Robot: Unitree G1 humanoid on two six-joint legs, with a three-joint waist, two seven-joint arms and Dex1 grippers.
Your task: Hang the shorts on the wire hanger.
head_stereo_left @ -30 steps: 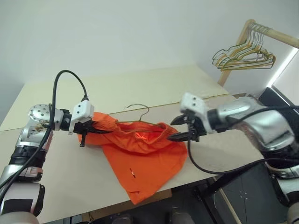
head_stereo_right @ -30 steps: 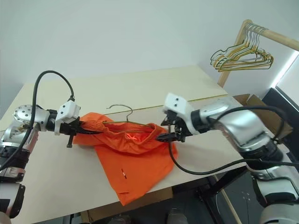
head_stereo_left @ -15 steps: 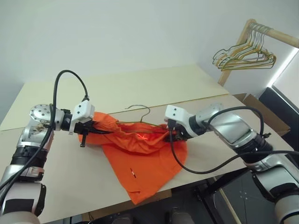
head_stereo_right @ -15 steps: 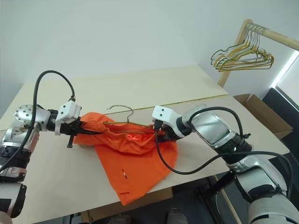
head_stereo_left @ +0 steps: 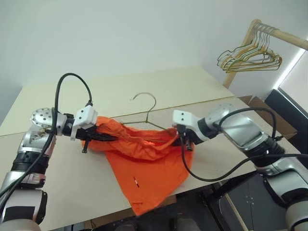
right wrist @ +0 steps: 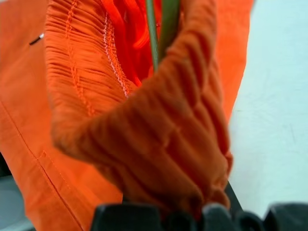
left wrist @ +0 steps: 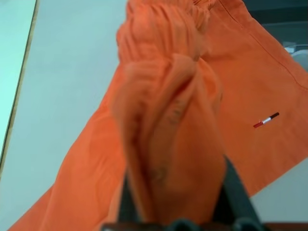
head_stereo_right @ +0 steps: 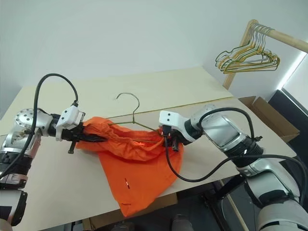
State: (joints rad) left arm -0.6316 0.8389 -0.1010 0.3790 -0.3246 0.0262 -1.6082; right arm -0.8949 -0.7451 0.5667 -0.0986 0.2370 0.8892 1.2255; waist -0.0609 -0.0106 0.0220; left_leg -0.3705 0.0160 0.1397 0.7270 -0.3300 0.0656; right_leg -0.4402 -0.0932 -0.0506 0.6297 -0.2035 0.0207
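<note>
Changes since a second ago: right gripper (head_stereo_right: pixel 172 141) has gone from spread jaws beside the cloth to clenched on the right end of the waistband; wire hanger (head_stereo_right: pixel 131 114) has tipped up, its hook now standing higher against the table top; left jaws have eased slightly.

Item 1, shorts (head_stereo_right: pixel 137 166): bright orange, centre of frame, waistband stretched level between the two grippers, legs hanging past the table's near edge toward lower centre. A small white mark shows on the hanging cloth.

Item 2, wire hanger: thin grey wire, hook rising just above the waistband at centre frame, lower part buried in the gathered fabric. The right wrist view shows wire running down into the waistband opening, so the hanger appears to sit inside the shorts.

Item 3, left gripper (head_stereo_right: pixel 89 138): left of centre, jaws grasping a bunched fold of the waistband, cloth packed between its fingers (left wrist: pixel 235 190). Holding this end probably keeps the waistband taut.

Item 4, table (head_stereo_right: pixel 159 91): pale top, carrying the upper part of the shorts.

Item 5, rack of hangers (head_stereo_right: pixel 248 57): upper right, gold and dark wires on a wooden rail, well apart from the work.
</note>
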